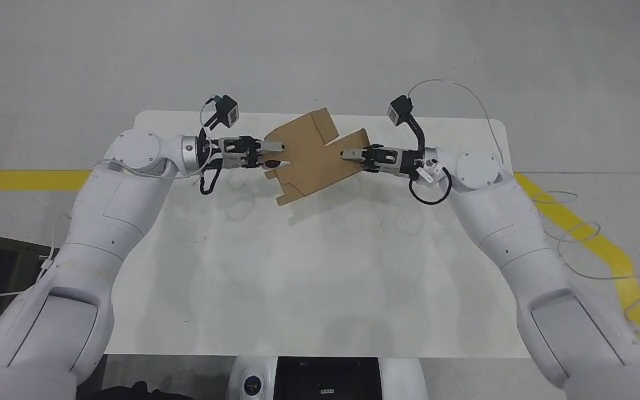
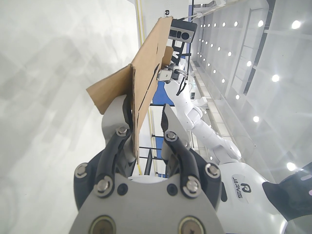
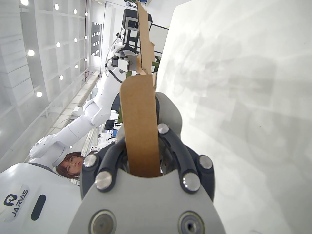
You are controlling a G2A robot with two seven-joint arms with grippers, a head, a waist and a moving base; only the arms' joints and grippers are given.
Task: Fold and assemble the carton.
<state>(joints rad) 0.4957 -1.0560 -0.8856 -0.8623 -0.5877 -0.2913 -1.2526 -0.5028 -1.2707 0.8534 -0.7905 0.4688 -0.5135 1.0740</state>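
Note:
A flat brown carton (image 1: 312, 158) hangs in the air over the far half of the white table (image 1: 320, 290), tilted, between both arms. My right gripper (image 1: 347, 154) is shut on a flap at the carton's right edge; in the right wrist view that flap (image 3: 140, 122) runs between the fingers of the gripper (image 3: 143, 96). My left gripper (image 1: 274, 152) is at the carton's left edge. In the left wrist view the cardboard (image 2: 143, 74) lies against one finger (image 2: 114, 113) while the other finger (image 2: 170, 122) stands apart from it, so this gripper (image 2: 143, 105) is open. The right gripper (image 2: 165, 75) appears beyond the sheet.
The white table top lies below the carton, with its far edge (image 1: 320, 113) just behind the grippers. A yellow floor line (image 1: 40, 180) runs past the table's left side. A thin cable (image 1: 470, 95) loops off the right arm.

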